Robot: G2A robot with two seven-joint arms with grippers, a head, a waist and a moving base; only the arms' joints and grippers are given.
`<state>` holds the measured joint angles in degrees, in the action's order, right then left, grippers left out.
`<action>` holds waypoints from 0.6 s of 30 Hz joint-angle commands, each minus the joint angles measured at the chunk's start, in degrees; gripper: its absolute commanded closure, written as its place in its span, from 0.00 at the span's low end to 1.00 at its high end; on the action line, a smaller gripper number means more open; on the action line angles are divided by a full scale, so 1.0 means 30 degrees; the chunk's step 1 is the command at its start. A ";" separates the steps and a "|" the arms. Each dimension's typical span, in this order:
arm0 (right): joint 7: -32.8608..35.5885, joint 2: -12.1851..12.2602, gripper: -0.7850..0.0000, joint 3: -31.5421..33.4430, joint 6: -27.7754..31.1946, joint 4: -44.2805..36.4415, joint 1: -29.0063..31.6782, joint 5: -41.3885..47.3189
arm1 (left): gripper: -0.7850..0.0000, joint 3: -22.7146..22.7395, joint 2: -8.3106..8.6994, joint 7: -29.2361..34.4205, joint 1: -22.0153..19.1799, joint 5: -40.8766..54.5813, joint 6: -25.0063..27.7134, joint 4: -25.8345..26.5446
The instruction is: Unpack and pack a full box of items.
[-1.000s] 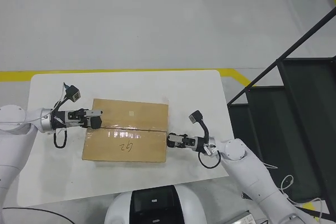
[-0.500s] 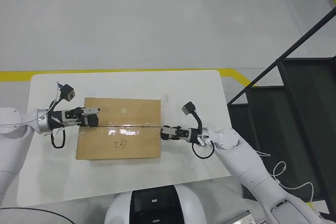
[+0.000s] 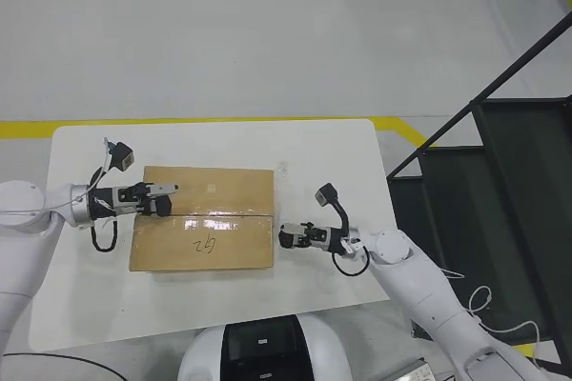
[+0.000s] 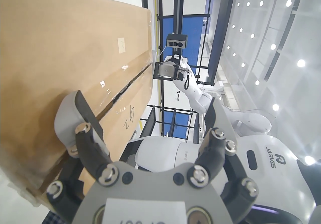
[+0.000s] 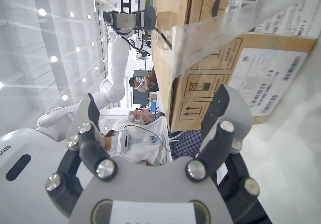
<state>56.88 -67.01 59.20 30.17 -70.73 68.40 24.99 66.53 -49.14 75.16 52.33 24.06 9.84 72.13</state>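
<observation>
1. Left gripper (image 4: 145,107): jaws wide, empty, one finger over the box (image 3: 205,221) top near its 9 o'clock edge.
2. Right gripper (image 3: 284,234): wide open, empty, just off the 3 o'clock end by loose tape (image 5: 200,34).
3. Box closed, mid-table (image 3: 329,152). Risk: tugging the tape drags the box, since nothing pins it.

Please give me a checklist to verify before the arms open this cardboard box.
1. The box lies flat, wholly on the table: ok.
2. The left gripper is open at the box's left end: ok.
3. The right gripper is open, just off the right end: ok.
4. The seam tape is split end to end: cannot tell; a slit shows in part.
5. The flaps are lifted: not ok, both lie shut.
</observation>
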 commanded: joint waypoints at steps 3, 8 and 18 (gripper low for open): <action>0.0453 -0.0451 0.00 -0.1012 0.0740 0.1459 -0.1454 0.0780 | 0.00 0.0082 0.0013 0.0047 0.0040 -0.0039 0.0018 -0.0006; 0.0446 -0.0939 0.00 -0.1834 0.1606 0.3335 -0.2867 0.1171 | 0.00 0.0262 0.0048 0.0027 0.0225 0.0014 0.0008 -0.0102; 0.0459 -0.1638 0.00 -0.2643 0.3947 0.5829 -0.4605 0.1525 | 0.00 0.0419 0.0063 0.0080 0.0476 0.0118 -0.0023 -0.0046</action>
<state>58.44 -71.73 51.51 41.67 -53.84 55.05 29.61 67.75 -48.95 75.35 53.74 24.38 9.80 71.98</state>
